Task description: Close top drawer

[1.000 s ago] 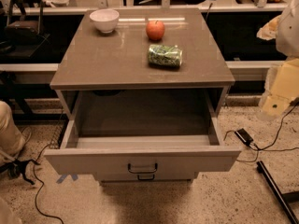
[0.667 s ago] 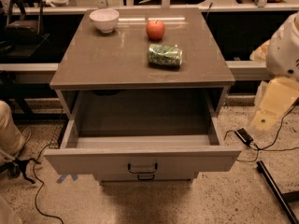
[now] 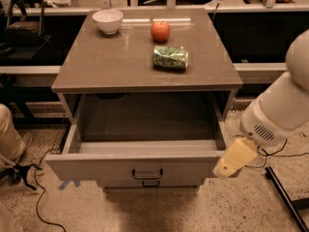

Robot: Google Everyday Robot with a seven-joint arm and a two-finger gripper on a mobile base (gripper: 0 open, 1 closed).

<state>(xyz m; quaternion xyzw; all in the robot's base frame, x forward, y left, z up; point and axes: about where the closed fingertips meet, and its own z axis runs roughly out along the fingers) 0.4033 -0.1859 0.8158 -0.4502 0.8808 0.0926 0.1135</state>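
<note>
Since a second ago the chunky white robot arm (image 3: 277, 111) is coming down and in from the right edge, so its pale yellow jaws are now sitting low by the cabinet instead of hanging out beside it. Can't tell whether the jaws are apart or together; they're just showing as one pale wedge.

The wide grey-brown top drawer (image 3: 116, 167) is standing pulled all the way out, with its deep grey inside lying open. The jaws are overlapping the right end of its flat front panel, right at the front corner and well to the right of the small dark metal handle (image 3: 147, 174). Whether they're actually touching the panel, I can't say. Another dark handle (image 3: 148, 183), on the drawer below, is peeking out just under the first one.

Up on the grey-brown desk (image 3: 96, 66), a white ceramic bowl (image 3: 107, 21) is sitting at the back left. A red apple (image 3: 160, 31) is sitting at the back middle, and a green drink can (image 3: 170, 57) is lying just in front of the apple.

The speckled terrazzo floor (image 3: 203, 211) is carrying some black cables (image 3: 37, 199) on the left, next to a blue tape cross (image 3: 70, 183). A beige-clad leg (image 3: 7, 139) is poking in at the left edge.
</note>
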